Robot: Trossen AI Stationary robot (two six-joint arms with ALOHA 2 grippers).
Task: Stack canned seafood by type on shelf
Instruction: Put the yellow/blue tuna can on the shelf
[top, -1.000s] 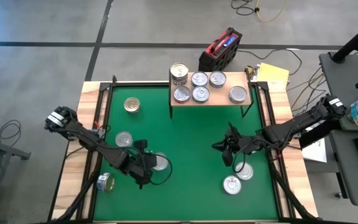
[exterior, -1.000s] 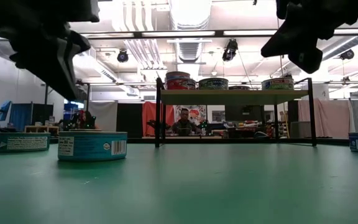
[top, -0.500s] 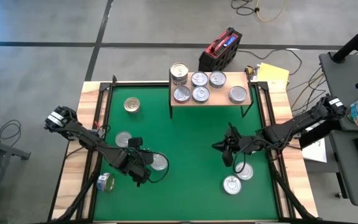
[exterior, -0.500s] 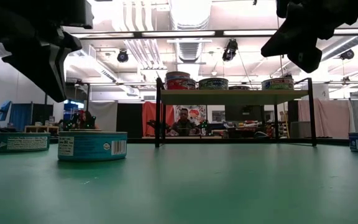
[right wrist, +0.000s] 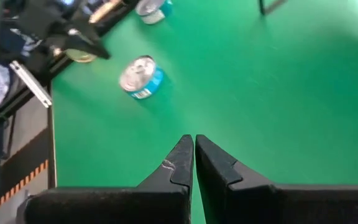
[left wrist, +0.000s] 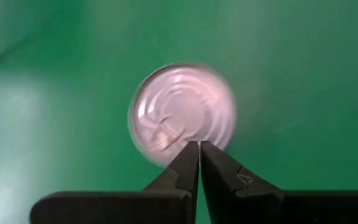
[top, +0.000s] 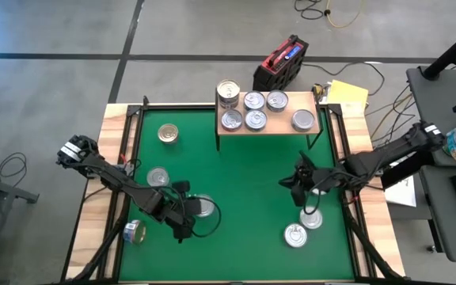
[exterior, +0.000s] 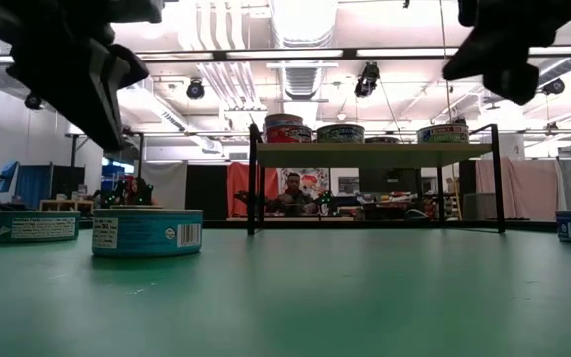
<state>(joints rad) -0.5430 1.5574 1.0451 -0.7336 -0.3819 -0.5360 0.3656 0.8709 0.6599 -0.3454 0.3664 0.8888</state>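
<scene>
Several canned seafood tins stand on the light-wood shelf (top: 266, 120) at the far edge, one (top: 228, 93) stacked on another. Loose tins rest on the green mat: a gold-topped one (top: 168, 133), silver ones (top: 157, 176) (top: 311, 218) (top: 295, 235), and one lying on its side (top: 134, 232). My left gripper (left wrist: 199, 147) is shut and hovers above a silver-topped tin (left wrist: 182, 112) with a blue label (exterior: 147, 233), clear of it in the low view. My right gripper (right wrist: 194, 140) is shut, raised over bare mat right of centre (top: 296, 188).
The mat (top: 244, 182) has a raised wooden border (top: 113, 198). The shelf's thin black legs (exterior: 253, 188) stand on the far part of the mat. Beyond the table lie a red-and-black box (top: 280, 62) and yellow papers (top: 347, 93). A person sits in the room behind (exterior: 293, 193).
My right gripper has drawn back a little toward the table's right edge and risen slightly, still shut. The tins have stayed where they were.
</scene>
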